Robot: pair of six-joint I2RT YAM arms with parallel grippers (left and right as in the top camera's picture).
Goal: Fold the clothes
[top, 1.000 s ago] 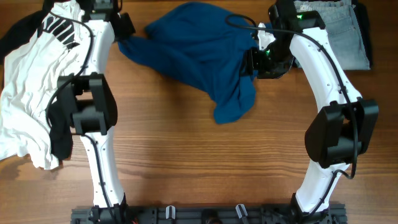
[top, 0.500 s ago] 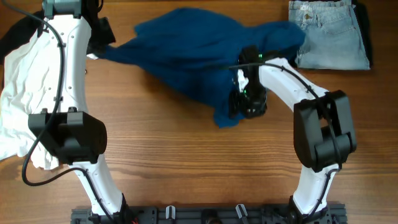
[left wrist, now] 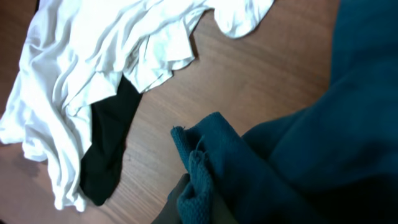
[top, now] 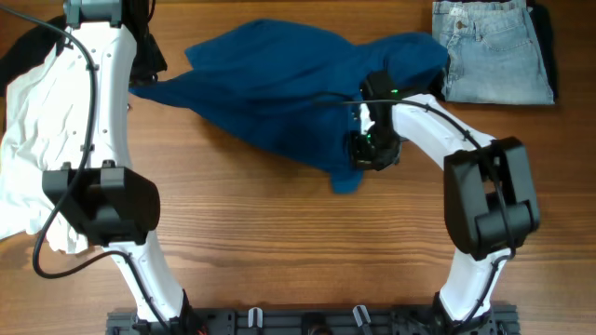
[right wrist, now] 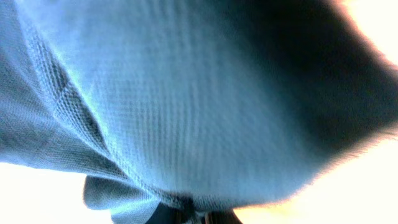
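Note:
The dark-blue shirt (top: 279, 88) lies crumpled across the upper middle of the table. My left gripper (top: 149, 76) is shut on its left corner, which is stretched out toward the white top. The left wrist view shows a bunched fold of the shirt (left wrist: 205, 174) pinched between the fingers of that gripper (left wrist: 196, 204). My right gripper (top: 369, 149) is shut on the shirt's lower right part, just above a hanging tip. In the right wrist view the shirt (right wrist: 186, 93) fills nearly the whole picture, and only the jaw tips of the gripper (right wrist: 196, 218) show at the bottom edge.
A white top (top: 33, 140) with a black piece (top: 91, 200) at its edge lies along the left side of the table; both the white top (left wrist: 87, 68) and the black piece (left wrist: 109, 143) also show in the left wrist view. Folded light-blue jeans (top: 494, 51) sit at the back right. Bare wood (top: 298, 251) fills the front half.
The right gripper swung from the shirt's right edge down to its lower part and shut on the cloth. The left gripper drew the shirt's left corner further left.

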